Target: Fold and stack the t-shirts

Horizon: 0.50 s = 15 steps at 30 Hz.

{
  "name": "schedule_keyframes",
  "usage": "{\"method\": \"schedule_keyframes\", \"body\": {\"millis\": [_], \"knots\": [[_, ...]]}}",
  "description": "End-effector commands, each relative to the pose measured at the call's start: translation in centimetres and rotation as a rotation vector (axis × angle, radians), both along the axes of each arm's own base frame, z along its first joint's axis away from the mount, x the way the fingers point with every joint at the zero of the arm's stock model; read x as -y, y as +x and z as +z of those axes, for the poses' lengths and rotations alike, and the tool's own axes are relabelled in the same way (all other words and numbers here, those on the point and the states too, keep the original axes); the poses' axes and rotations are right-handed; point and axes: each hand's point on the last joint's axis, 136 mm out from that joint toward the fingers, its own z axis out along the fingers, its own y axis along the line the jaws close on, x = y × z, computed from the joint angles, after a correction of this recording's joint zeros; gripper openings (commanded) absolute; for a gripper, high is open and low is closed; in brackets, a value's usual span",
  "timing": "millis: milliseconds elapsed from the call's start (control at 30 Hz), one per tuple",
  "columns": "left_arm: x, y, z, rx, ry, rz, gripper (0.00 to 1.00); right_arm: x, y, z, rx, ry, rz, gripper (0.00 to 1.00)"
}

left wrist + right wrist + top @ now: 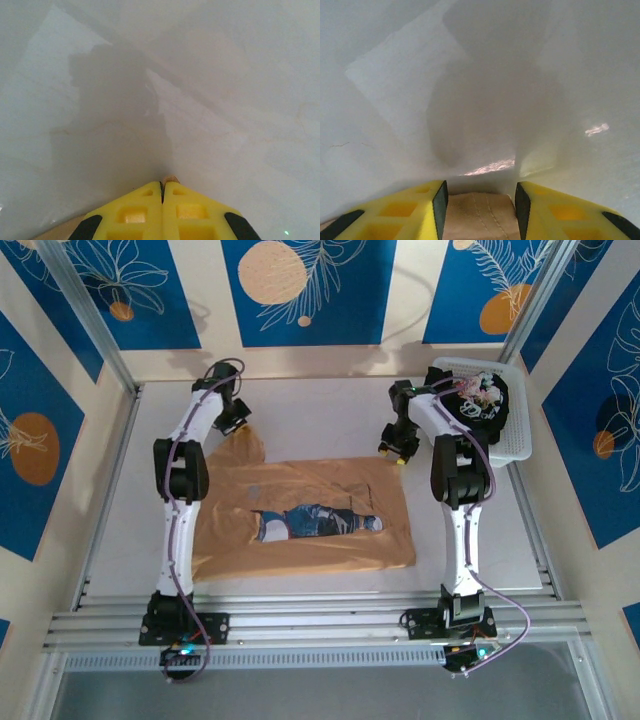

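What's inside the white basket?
A crumpled black t-shirt with white-pink print lies in the white basket. Whatever is under it, the basket's bottom included, is covered.

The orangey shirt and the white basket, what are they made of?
The tan shirt looks like soft, matte cloth, maybe cotton: it lies limp and wrinkled, with stitching at its hem. The basket looks like stiff white plastic, smooth: it holds straight walls with slatted openings.

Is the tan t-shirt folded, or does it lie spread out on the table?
Spread out. The tan t-shirt lies open on the table, its blue print facing up, with no part visibly folded over.
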Motion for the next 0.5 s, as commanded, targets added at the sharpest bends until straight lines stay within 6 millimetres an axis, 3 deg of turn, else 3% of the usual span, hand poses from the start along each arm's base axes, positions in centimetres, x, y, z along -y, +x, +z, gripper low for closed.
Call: {"method": "schedule_keyframes", "body": {"millis": [0,233,467], "knots": [[0.9,0.3,4.8,0.072,-0.044,-0.017,0.0,-1.3,0.0,-0.6,-0.025,0.043,-0.013,0.32],[0.4,1.4,6.5,0.127,-0.063,-0.034,0.0,-0.5,0.3,0.1,-0.01,0.002,0.001,0.01],[0.1,0.2,10.8,0.169,-0.035,-0.068,0.0,0.6,0.8,3.4,0.113,-0.045,0.026,0.0]]}}
